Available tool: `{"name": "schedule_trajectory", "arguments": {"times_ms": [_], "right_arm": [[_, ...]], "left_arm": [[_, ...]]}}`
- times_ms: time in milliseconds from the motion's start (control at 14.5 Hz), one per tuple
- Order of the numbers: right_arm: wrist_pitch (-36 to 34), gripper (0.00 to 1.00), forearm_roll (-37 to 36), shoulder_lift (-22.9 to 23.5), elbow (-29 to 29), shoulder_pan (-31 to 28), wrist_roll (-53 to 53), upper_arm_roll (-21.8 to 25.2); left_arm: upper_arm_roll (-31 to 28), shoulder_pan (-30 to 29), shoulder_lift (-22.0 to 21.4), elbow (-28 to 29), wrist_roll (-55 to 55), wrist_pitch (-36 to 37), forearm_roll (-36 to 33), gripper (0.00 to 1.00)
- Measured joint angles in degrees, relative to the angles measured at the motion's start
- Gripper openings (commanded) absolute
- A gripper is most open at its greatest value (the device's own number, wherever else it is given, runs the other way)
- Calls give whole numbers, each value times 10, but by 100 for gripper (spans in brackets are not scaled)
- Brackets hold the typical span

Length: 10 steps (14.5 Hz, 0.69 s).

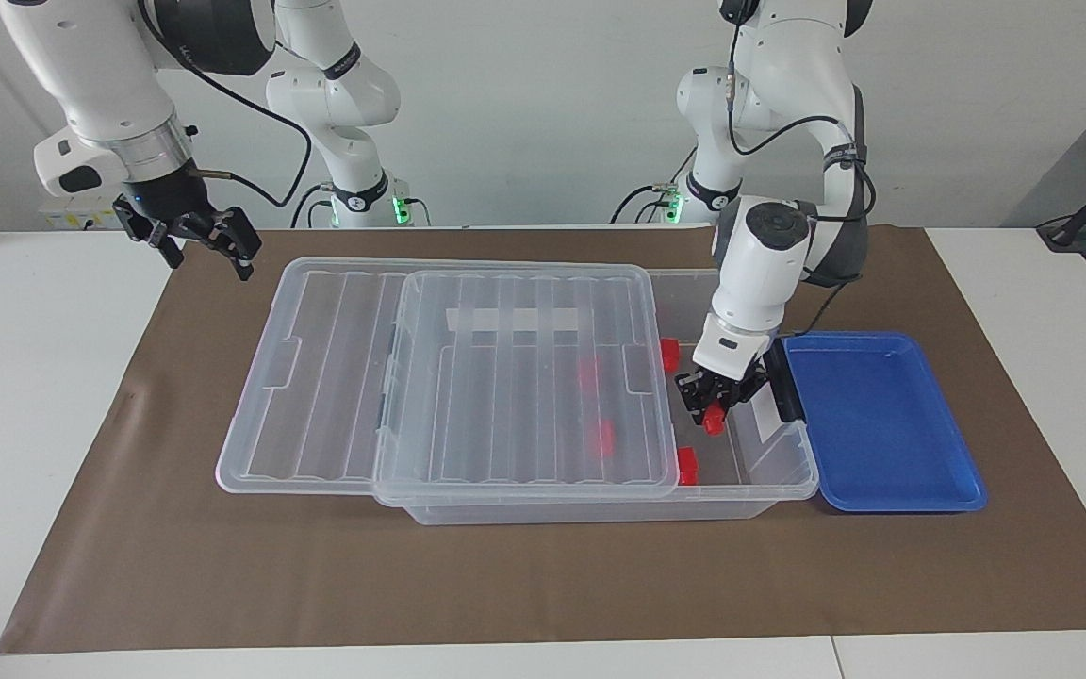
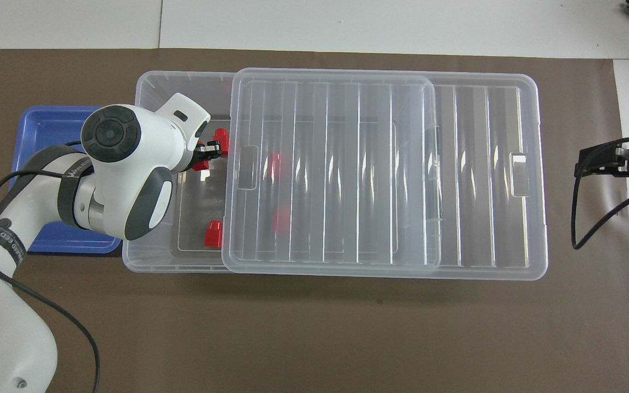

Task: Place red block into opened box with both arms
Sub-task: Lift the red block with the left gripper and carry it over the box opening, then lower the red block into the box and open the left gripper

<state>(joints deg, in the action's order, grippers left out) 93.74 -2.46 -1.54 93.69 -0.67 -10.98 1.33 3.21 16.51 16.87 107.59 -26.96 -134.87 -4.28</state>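
A: Where is the left gripper [image 1: 713, 407]?

B: Down inside the uncovered end of the box [image 1: 769, 471], at the left arm's end of the table. Its fingertips are pinched tight on the red block [image 1: 714, 421], which hangs just under them, above the box floor. Whether the block touches the floor I cannot tell.

A: And from above?

B: The left arm's wrist covers much of that end of the box. Only the black tips of the left gripper [image 2: 209, 154] poke out, with a bit of the red block [image 2: 201, 165] under them.

A: What else lies in the box?

B: Four more red blocks. One [image 1: 669, 354] sits near the box edge closest to the robots. Another [image 1: 688, 466] lies by the edge farthest from the robots. Two show dimly through the lid [image 1: 524, 377], which is slid toward the right arm's end so it overhangs the box there.

A: The blue tray [image 1: 882, 424]?

B: It touches the box's end wall at the left arm's end of the brown mat [image 1: 543, 575].

A: The right gripper [image 1: 208, 245]?

B: It waits in the air over the mat's edge at the right arm's end, fingers spread wide, holding nothing.
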Motion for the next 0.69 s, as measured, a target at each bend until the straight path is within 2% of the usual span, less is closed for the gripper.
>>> {"name": "schedule_trajectory", "arguments": {"times_ms": [345,690], "right_arm": [[0,100,0,0,0,-2,0,0],[0,100,0,0,0,-2,0,0]], "left_arm": [[2,0,21,10,0,-27,-19,0],[1,0,21,61,0,-89,-20,0]]}}
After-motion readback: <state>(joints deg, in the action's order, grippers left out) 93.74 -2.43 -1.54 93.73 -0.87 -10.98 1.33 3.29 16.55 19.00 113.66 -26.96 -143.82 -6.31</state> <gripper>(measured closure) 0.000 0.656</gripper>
